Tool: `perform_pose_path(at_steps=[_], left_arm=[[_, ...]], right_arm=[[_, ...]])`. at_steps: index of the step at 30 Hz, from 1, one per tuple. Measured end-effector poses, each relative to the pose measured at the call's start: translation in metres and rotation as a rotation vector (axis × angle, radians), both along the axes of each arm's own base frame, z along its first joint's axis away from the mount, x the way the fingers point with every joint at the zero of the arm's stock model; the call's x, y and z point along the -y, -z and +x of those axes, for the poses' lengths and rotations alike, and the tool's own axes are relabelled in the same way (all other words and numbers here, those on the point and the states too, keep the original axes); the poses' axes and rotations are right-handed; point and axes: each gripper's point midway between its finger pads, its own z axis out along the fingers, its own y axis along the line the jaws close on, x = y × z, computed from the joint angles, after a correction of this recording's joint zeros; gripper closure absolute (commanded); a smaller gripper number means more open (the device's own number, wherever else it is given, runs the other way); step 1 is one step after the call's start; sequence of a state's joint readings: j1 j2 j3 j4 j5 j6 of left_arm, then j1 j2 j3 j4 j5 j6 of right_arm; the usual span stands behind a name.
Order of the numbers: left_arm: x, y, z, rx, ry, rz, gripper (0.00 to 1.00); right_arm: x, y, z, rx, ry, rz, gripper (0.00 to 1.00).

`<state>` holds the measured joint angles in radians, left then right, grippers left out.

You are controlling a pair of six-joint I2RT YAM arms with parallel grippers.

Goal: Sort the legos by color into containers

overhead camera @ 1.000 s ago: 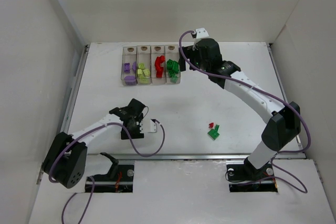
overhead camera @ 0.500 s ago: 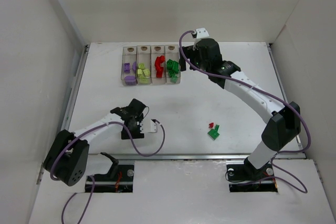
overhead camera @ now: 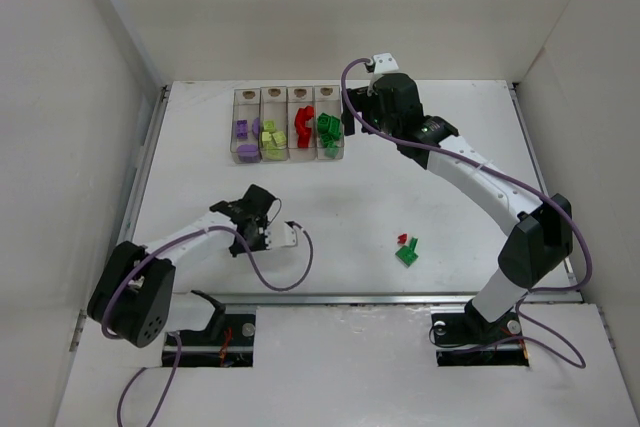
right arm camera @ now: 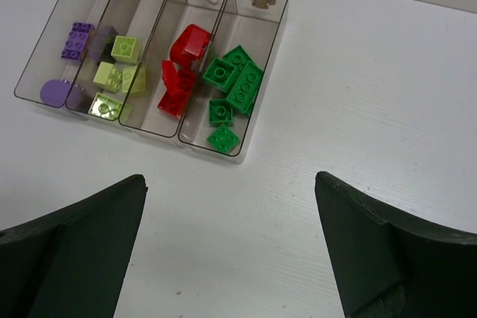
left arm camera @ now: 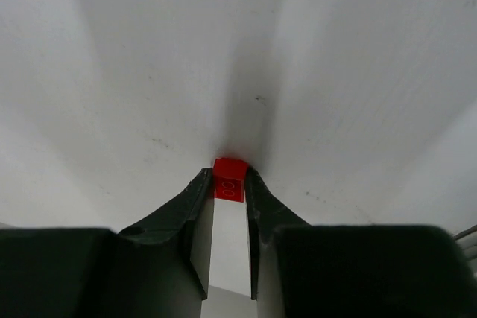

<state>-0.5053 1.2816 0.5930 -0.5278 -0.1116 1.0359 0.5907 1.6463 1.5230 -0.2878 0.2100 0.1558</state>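
One red lego [left arm camera: 229,176] sits clamped betw. my L gripper [left arm camera: 229,188] tips, down at the table [left arm camera: 358,72]. My R gripper [right arm camera: 231,251] hangs spread wide just beside the containers [right arm camera: 267,72], colour-sorted bricks inside.

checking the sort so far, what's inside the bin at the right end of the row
Only green bricks, five showing, loose in the bin. Anything lying under them is covered.

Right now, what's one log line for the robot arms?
left end effector: shut on small red plastic brick | right end effector: open, by four clear plastic bins | unsorted on table: small green and red plastic bricks
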Motion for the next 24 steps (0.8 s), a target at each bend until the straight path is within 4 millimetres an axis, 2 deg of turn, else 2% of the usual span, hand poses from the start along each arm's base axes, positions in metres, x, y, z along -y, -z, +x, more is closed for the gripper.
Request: perform_pose_path(at_steps=[4,7,9,12,15,16,18,20,22,24], left_arm=[[0.017,-0.012,0.013,0.005,-0.061,-0.08,1.0],[0.043,-0.041,0.047,0.039,-0.147,-0.196,1.0],[0.066,-0.072,0.088,0.095,-0.233,-0.308,1.0],[0.096,-0.117,0.162,0.194,-0.38,-0.492,1.0],[0.116,-0.149,0.238,0.274,-0.519,-0.652,1.0],[0.122,-0.154,0.262,0.294,-0.558,-0.699,1.0],[0.129,-0.158,0.302,0.321,-0.622,-0.767,1.0],[0.134,-0.149,0.332,0.331,-0.672,-0.802,0.96],[0.14,-0.134,0.353,0.33,-0.715,-0.822,0.96],[0.143,-0.115,0.363,0.322,-0.748,-0.829,0.93]], right_arm=[[0.002,0.0,0.001,0.001,0.004,-0.003,0.0],[0.006,0.0,0.004,-0.005,0.008,0.01,0.0],[0.015,0.0,0.009,-0.012,0.025,0.026,0.0],[0.04,0.0,0.022,-0.02,0.083,0.046,0.0],[0.065,0.0,0.033,-0.023,0.138,0.057,0.0],[0.073,0.0,0.036,-0.023,0.156,0.06,0.0],[0.084,0.001,0.04,-0.026,0.18,0.061,0.0],[0.092,0.002,0.042,-0.028,0.194,0.061,0.0],[0.098,0.003,0.044,-0.035,0.206,0.059,0.0],[0.102,0.008,0.046,-0.046,0.214,0.055,0.0]])
